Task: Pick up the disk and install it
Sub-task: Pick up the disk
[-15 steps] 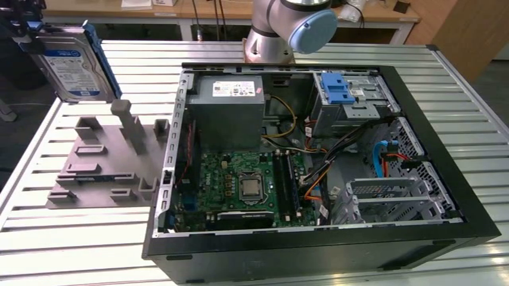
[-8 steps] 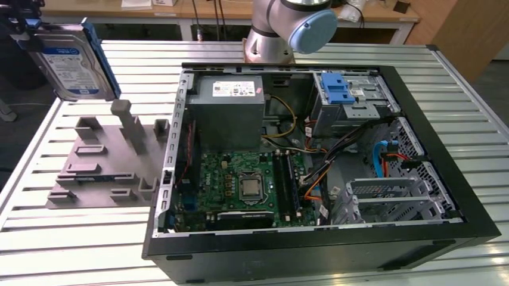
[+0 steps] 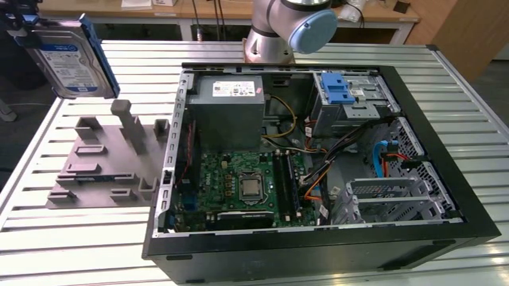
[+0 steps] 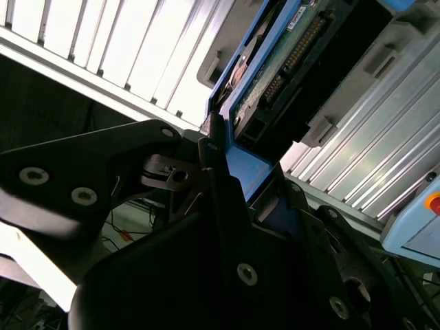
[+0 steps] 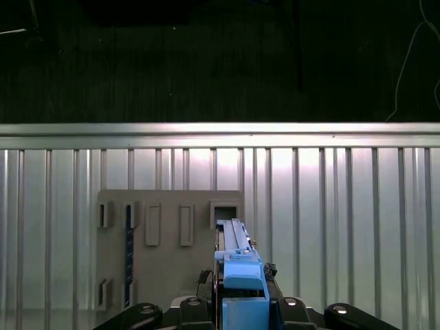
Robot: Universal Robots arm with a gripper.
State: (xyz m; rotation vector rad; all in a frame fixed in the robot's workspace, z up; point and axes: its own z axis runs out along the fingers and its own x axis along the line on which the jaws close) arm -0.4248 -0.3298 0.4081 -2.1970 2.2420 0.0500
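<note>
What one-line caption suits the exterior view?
Tool grips the disk in the air near the grey fixture, beside the open computer case.

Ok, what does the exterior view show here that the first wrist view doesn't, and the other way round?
Exterior view: the open computer case with its power supply, motherboard and drive cage with a blue latch, plus the arm's base. First wrist view: the disk seen edge-on, clamped in the gripper, and a dark area beyond the slatted table. Both: the disk held above that table, and the grey fixture tray lying on it.
</note>
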